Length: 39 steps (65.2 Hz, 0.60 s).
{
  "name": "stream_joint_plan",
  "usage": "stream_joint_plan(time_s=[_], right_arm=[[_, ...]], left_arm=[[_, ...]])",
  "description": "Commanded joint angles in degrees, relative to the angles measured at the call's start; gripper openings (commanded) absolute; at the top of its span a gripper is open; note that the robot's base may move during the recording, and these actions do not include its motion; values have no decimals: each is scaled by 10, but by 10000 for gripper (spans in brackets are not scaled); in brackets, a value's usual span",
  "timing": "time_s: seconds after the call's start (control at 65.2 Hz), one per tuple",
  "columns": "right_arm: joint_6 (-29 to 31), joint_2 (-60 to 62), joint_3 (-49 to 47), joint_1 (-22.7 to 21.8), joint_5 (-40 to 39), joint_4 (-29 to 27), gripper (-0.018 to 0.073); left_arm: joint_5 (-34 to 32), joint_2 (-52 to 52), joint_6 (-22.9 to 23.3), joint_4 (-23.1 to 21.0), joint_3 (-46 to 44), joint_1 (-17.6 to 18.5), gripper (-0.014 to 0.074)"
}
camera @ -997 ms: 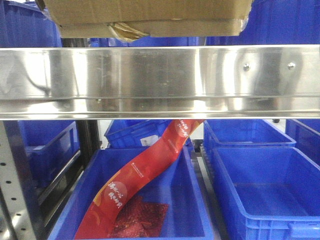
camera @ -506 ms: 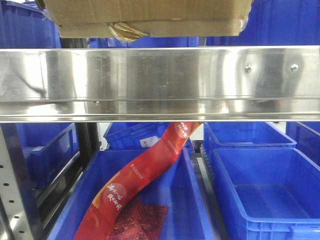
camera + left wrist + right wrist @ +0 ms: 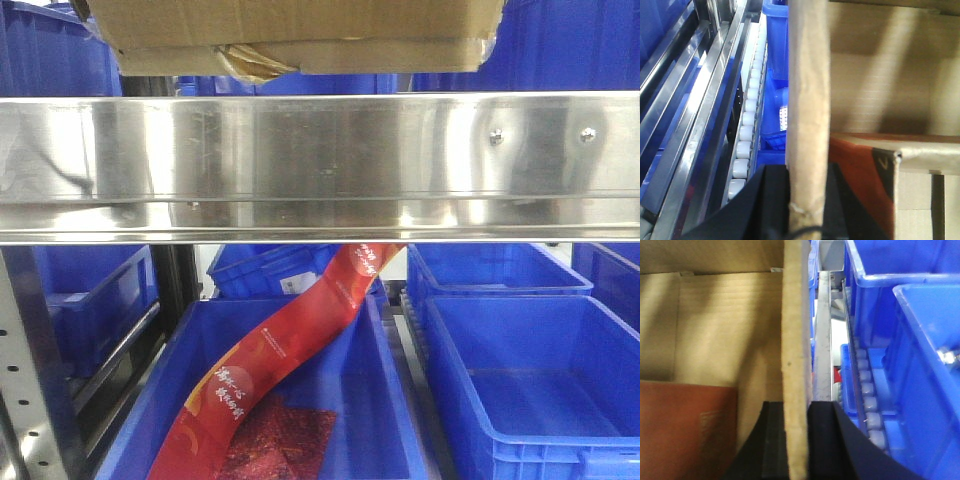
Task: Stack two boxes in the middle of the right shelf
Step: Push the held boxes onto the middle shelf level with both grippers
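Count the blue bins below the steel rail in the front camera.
6, maybe more hidden: front left bin holding the red strip, front right bin, two behind them, one at far left, one at far right.

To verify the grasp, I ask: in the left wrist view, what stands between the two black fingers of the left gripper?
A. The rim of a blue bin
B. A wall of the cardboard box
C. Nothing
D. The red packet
B: the left gripper has its black fingers on both sides of the cardboard box wall.
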<state>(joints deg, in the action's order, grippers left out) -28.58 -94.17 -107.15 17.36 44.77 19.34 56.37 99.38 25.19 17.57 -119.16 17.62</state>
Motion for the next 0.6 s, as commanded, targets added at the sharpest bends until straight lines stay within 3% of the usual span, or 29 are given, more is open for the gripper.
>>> stream_joint_plan(time_s=[0.0,0.092,0.153,0.291,0.583], right_arm=[[0,5,-6,-5,-7,-39,-162],[-3,4,-6,13,16,-49,-141],[-38,1,-6,34,30,-14,-139],[-100,-15,-6,56,33,35,-141],[-95,-53,-8,56,12,36,-139]], left_arm=[[-42,-12,3,12,-8,-4,-111],[-38,-12,-16,2,-8,-16,-111],[-28,-7,-67,-38,-8,-33,-111],[-27,8,-125,-128,-8,-67,-111],[-4,26,-142,-123,-8,-71,-110]])
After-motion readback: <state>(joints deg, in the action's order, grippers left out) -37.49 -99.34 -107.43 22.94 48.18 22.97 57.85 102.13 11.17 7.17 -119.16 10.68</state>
